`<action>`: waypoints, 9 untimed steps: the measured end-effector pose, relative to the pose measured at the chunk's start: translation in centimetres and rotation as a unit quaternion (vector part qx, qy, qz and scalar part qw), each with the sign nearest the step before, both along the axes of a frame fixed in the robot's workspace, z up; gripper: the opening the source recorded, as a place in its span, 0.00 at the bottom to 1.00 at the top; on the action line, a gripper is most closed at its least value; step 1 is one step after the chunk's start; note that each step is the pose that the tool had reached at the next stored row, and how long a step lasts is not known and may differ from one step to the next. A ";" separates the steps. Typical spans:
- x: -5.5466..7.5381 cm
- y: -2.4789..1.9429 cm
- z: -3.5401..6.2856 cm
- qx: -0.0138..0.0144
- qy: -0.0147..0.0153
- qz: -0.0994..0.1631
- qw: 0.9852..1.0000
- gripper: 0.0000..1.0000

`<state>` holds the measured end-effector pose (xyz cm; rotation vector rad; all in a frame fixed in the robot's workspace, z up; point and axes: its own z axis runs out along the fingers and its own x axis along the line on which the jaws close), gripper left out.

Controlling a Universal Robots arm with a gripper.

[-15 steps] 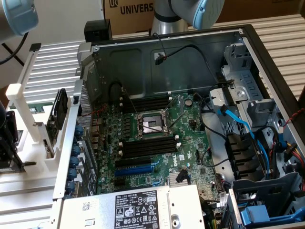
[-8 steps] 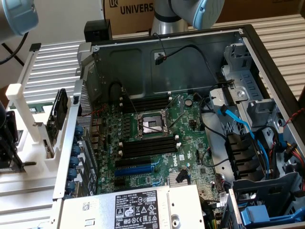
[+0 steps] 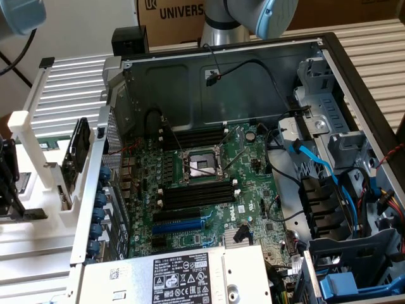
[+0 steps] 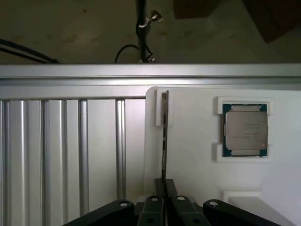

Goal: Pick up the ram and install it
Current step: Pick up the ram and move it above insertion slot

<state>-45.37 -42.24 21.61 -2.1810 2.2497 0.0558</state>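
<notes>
Open computer case (image 3: 253, 82) lies on the bench, motherboard (image 3: 209, 183) exposed, memory slots (image 3: 196, 193) unfilled; the arm is mostly cut off at the frame edge. In the wrist view the ram (image 4: 164, 136) stands on edge in a white tray (image 4: 197, 165), beside a processor (image 4: 245, 130). Gripper (image 4: 164, 188) fingers are closed on the ram's near end, which they partly hide.

ram (image 4: 164, 141) edge-on in jaws, CPU (image 4: 245, 129) nearby

My gripper (image 4: 163, 188) points straight down, its two black fingers (image 4: 170, 188) pinched nearly together on a thin upright stick. In the exterior view, I see the arm's (image 3: 243, 16) grey-and-blue joint.
</notes>
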 end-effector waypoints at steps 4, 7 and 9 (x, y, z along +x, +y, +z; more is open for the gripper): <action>-0.1 0.07 1.38 -0.001 0.000 0.000 1.000 0.13; -0.2 0.10 2.37 -0.001 0.000 -0.001 1.000 0.13; -0.3 0.13 3.04 -0.002 0.000 -0.001 1.000 0.13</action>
